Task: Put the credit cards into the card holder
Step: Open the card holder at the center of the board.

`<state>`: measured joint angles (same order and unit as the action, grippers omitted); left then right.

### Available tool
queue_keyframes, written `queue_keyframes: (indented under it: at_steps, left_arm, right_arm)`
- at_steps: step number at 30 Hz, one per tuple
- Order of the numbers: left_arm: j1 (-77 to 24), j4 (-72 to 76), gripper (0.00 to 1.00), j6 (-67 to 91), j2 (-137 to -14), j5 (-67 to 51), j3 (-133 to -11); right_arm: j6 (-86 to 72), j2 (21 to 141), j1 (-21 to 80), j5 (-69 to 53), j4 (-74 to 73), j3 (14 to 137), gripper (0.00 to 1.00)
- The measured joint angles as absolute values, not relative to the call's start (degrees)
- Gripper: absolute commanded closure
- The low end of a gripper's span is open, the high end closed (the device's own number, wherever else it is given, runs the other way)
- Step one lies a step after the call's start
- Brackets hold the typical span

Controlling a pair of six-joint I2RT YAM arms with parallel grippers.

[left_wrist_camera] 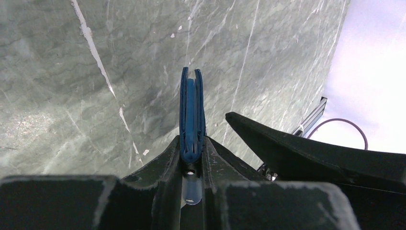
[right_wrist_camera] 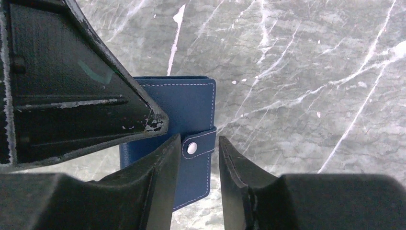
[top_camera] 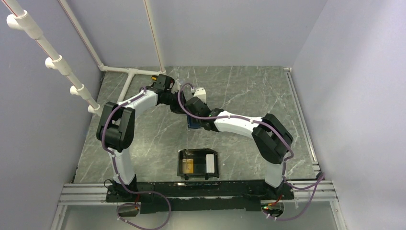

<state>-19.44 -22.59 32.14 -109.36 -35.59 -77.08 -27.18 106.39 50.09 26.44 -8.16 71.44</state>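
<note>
A black tray lies near the front middle of the table. One orange-gold credit card (top_camera: 187,166) lies inside it; a white card lies at its right side. My left gripper (left_wrist_camera: 191,143) is shut on the card holder, a dark blue folding wallet (left_wrist_camera: 191,108), and holds it edge-up above the table. My right gripper (right_wrist_camera: 200,143) is open, its jaws either side of the wallet's snap strap (right_wrist_camera: 197,146). In the top view both grippers meet at the wallet (top_camera: 191,123) at mid table.
The closed wallet's face (right_wrist_camera: 184,103) fills the middle of the right wrist view, with the left gripper's finger (right_wrist_camera: 72,96) at upper left. White pipes (top_camera: 127,84) stand at the back left. A metal rail (top_camera: 301,115) runs along the right edge.
</note>
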Motion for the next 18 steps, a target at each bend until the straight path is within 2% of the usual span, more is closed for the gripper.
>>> queue_keyframes:
  at_steps: [12, 14, 16, 18]
  left_arm:
    - [-19.59, -22.55, 1.00, 31.83, -109.36, -33.47, -77.06]
    - [-19.81, -22.55, 1.00, 31.35, -109.34, -33.04, -77.06]
    - [-20.01, -22.31, 1.00, 30.98, -109.14, -33.15, -77.06]
    - [-19.92, -22.37, 1.00, 30.59, -108.16, -33.15, -77.06]
  right_arm:
    - [-31.77, 110.56, 51.53, 32.23, -13.10, 76.40, 0.83]
    - [-32.21, 110.74, 51.64, 33.06, -13.23, 76.36, 0.89]
    - [-32.16, 110.67, 51.51, 34.26, -13.76, 76.09, 0.99]
    - [-31.57, 110.65, 50.35, 35.70, -15.14, 75.00, 1.00]
